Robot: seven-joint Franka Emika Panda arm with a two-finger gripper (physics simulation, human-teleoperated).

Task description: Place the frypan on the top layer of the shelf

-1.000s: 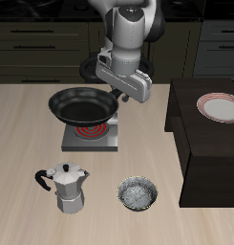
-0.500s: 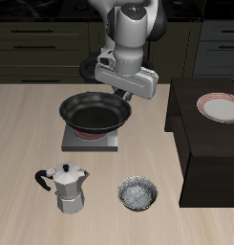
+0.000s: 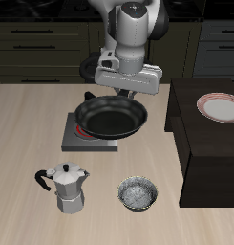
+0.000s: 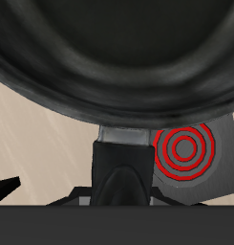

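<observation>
Now the gripper (image 3: 128, 88) is clamping the frypan (image 3: 111, 118) by its handle, its fingers closed on the black bar just behind the rim, so the pan is hanging in front of and below the hand, with its bowl projecting toward the table's front edge. The frypan is sitting in the air, tilted a little, partly over the grey burner plate (image 3: 76, 142) and overhanging that plate's edge on the side toward the shelf (image 3: 190, 110). In the wrist view the frypan (image 4: 109, 57) is filling most of the frame, its handle (image 4: 123, 167) running straight back into the hand, and the burner plate's red rings (image 4: 188, 151) are showing beneath it. The shelf is standing well apart from the pan, carrying a plate (image 3: 220, 106) on its flat top. Nearer the front edge a moka pot (image 3: 67, 187) and a small speckled bowl (image 3: 138, 194) are standing side by side
</observation>
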